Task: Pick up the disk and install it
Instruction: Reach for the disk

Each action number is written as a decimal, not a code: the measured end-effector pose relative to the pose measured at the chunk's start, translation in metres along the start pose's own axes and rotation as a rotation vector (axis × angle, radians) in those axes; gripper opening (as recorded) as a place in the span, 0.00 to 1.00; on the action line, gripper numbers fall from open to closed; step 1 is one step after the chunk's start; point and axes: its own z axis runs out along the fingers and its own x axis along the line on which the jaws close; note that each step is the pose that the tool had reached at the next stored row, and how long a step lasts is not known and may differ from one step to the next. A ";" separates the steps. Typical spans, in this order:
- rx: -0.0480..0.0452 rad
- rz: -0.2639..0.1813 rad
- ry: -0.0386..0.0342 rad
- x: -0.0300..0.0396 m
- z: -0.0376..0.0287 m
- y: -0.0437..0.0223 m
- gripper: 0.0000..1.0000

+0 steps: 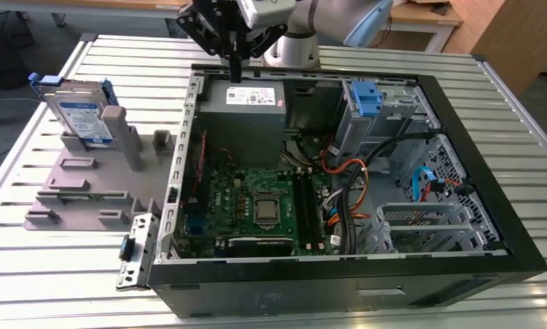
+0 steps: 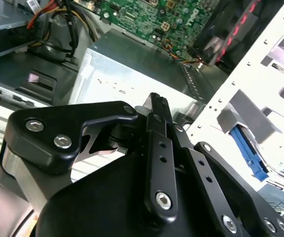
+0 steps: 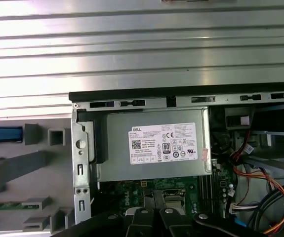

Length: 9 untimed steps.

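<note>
The disk [image 1: 79, 113], silver-grey with a blue-and-white label and a blue carrier frame, stands on edge in a grey fixture [image 1: 81, 185] at the exterior view's left, outside the computer case. My gripper [image 1: 234, 70] hangs over the back edge of the case, just above the grey power supply [image 1: 244, 96], well to the right of the disk. Its black fingers [image 2: 156, 106] are shut together with nothing between them. In the first wrist view a blue edge of the disk's carrier [image 3: 2, 134] shows beside the fixture's grey posts.
The open black computer case [image 1: 347, 281] lies on a slatted metal table [image 1: 54, 274]. Inside it are a green motherboard [image 1: 255, 205], orange and black cables [image 1: 356, 178], a metal drive cage [image 1: 410, 226] and a bare blue bracket [image 1: 368, 98] at the back.
</note>
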 end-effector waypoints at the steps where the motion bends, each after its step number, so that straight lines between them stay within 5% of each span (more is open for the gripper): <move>1: 0.0001 0.000 -0.0004 0.0026 -0.0001 -0.0002 0.11; 9: -0.0004 0.000 -0.0047 0.0255 -0.0003 -0.0019 0.11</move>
